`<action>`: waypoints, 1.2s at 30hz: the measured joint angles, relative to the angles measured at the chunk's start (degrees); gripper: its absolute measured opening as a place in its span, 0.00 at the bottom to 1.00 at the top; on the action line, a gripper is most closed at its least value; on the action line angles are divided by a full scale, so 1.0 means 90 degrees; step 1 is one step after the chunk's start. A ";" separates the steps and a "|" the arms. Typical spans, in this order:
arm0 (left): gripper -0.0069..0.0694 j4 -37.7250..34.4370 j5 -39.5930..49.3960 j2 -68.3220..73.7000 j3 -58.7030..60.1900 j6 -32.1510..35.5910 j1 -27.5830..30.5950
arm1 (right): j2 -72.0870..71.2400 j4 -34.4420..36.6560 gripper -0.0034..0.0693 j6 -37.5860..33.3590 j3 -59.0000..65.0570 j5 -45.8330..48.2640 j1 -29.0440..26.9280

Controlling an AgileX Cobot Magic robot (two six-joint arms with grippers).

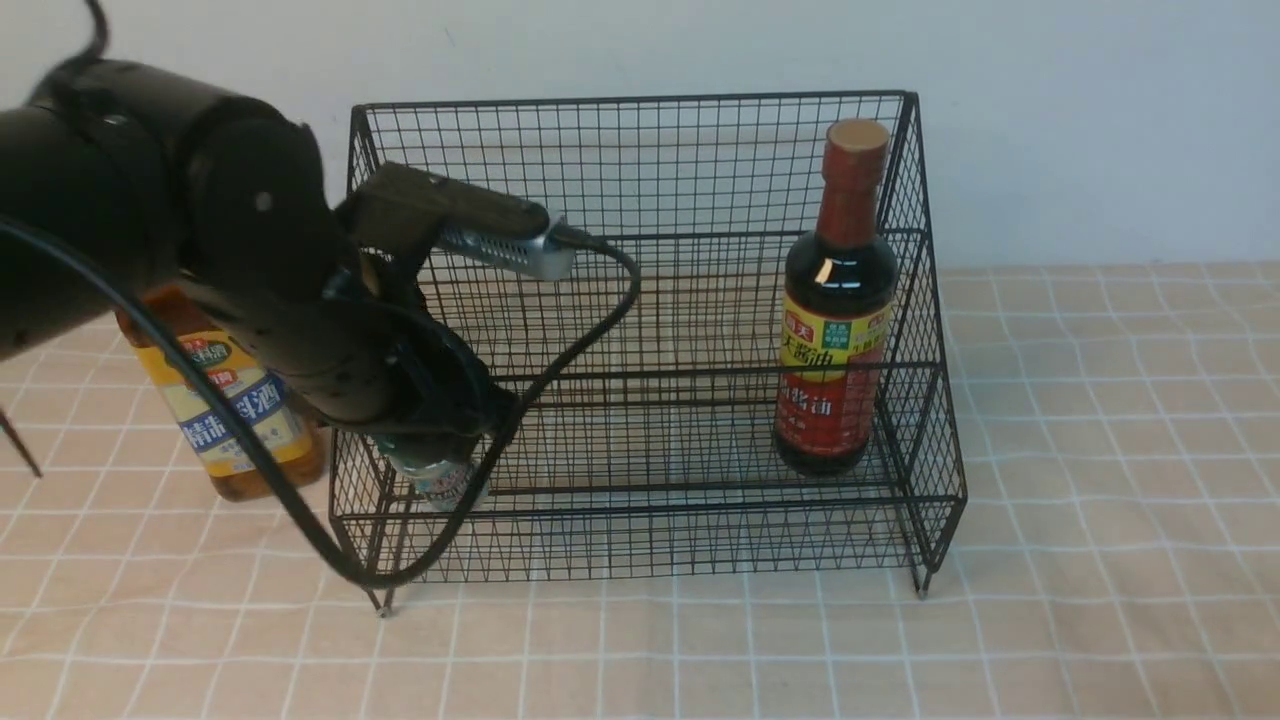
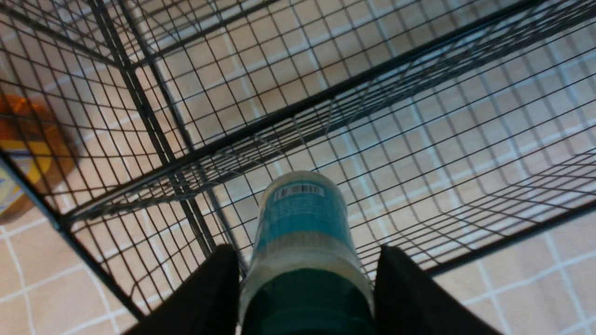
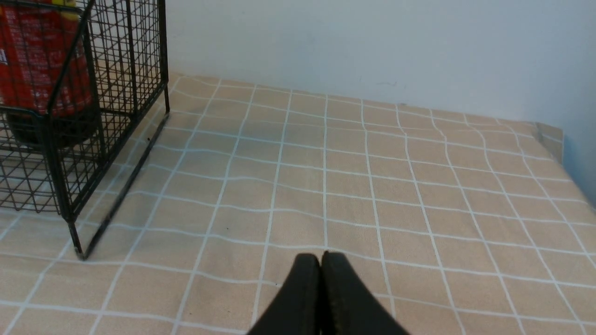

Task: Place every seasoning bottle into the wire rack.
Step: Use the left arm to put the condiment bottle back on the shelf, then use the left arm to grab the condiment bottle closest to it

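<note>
1. Front view: nearest the lens is my bulky black left arm [image 1: 200, 250], reaching in over the left end of the large black wire-mesh rack [image 1: 650, 150].
   - My left gripper [image 1: 445, 440] slants down at the tiny green-capped shaker [image 1: 440, 487]. The shaker is held in the hand at the near-left corner of the lower tier, its long axis in line with my reach.
   - The dark soy bottle with the red-yellow label [image 1: 835, 320] stands upright at the rack's right end.
   - The tall amber-liquid bottle with the yellow-blue label [image 1: 235, 420] is outside the rack, just left of it on the peach checked tablecloth [image 1: 1100, 450]. It is half hidden behind my arm, and my left arm is plainly the nearer one to it.
   - My right arm does not show here.

2. Left wrist view: closest are my two black fingers [image 2: 205, 293], bracketing the shaker's green cap tightly on both sides.
   - They press it, holding the shaker between them.
   - Only this view shows the mesh floor spreading beneath the shaker.
   - The amber bottle is a blur beyond the rack's side wall.

3. Right wrist view: closest is my right gripper [image 3: 321, 260], tips pressed together on nothing.
   - It hangs above bare cloth to the right of the rack.
   - The soy bottle's red label shows through the side mesh.
   - This is the only view that places that hand at all.
</note>
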 joint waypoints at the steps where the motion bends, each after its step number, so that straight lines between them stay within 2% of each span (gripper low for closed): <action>1: 0.53 0.0045 0.0000 0.0075 0.0000 0.0000 0.0000 | 0.0000 0.0000 0.03 0.0000 0.0000 0.0000 0.0000; 16: 0.53 0.0364 -0.0325 0.0778 -0.0014 -0.0006 0.0000 | 0.0000 0.0000 0.03 0.0000 0.0000 0.0000 0.0000; 21: 0.56 0.0467 -0.0332 0.0800 -0.0029 -0.0006 0.0000 | 0.0000 0.0000 0.03 0.0000 0.0000 0.0000 0.0000; 25: 0.63 0.0512 -0.0339 0.0819 -0.0029 -0.0006 0.0000 | 0.0000 0.0000 0.03 0.0000 0.0000 0.0000 0.0000; 36: 0.64 0.0727 -0.0178 0.0174 -0.0281 -0.0179 -0.0006 | 0.0000 0.0000 0.03 0.0000 0.0000 0.0000 0.0000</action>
